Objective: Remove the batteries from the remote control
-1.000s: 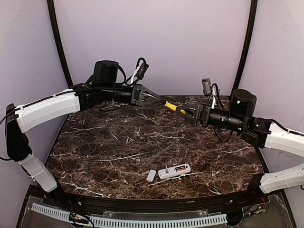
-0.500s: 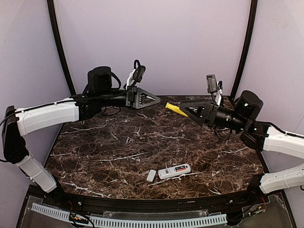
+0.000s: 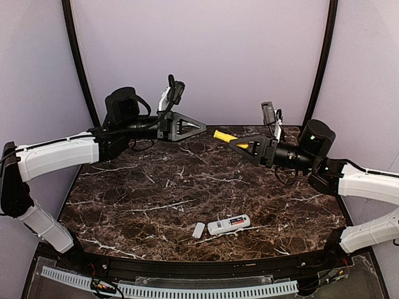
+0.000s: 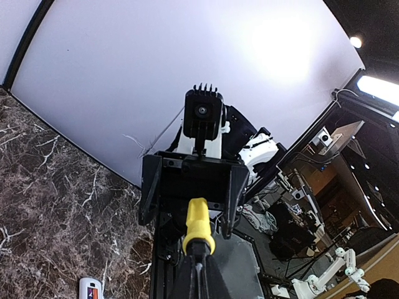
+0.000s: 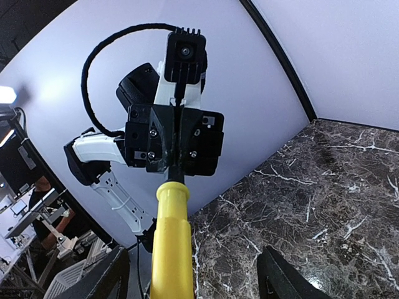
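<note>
1. Dark veined marble tabletop [image 3: 156, 187], lilac walls behind.
2. Near its near edge, about midway along: remote control [image 3: 229, 224], recess face up, batteries [image 3: 237, 220] seated in it as a reddish patch. Small white cover [image 3: 198, 230] just beside, on the left.
3. Raised over the far half: left gripper [image 3: 203, 126], fingertips pressed together.
4. Facing it from the right: right gripper [image 3: 240, 143], yellow-handled tool [image 3: 225, 137] jutting from between its fingers [image 5: 112, 277] toward the left gripper. Fingers set wider than the handle in the wrist view, so cannot tell whether clamped. Dark tip close to the left fingertips, contact unclear.
5. Remote well apart from both grippers, nearer the bases, flat on the marble, touched by neither.
</note>
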Motion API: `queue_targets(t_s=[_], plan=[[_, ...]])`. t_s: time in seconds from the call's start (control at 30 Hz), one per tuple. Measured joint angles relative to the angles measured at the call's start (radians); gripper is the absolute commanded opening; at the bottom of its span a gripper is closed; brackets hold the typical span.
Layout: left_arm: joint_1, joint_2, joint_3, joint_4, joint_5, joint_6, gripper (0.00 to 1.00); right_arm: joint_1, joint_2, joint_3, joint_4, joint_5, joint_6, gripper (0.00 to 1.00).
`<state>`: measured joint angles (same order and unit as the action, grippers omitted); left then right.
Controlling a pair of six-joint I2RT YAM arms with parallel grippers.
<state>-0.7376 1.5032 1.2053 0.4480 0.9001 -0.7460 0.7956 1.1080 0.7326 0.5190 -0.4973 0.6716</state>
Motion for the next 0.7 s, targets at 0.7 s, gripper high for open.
queue_targets(t_s=[0.7], plan=[[0.0,0.0,-0.02,-0.002,-0.048,0.029,0.0,0.0,0.063,0.023,0.1,-0.05,0.048,0.39]])
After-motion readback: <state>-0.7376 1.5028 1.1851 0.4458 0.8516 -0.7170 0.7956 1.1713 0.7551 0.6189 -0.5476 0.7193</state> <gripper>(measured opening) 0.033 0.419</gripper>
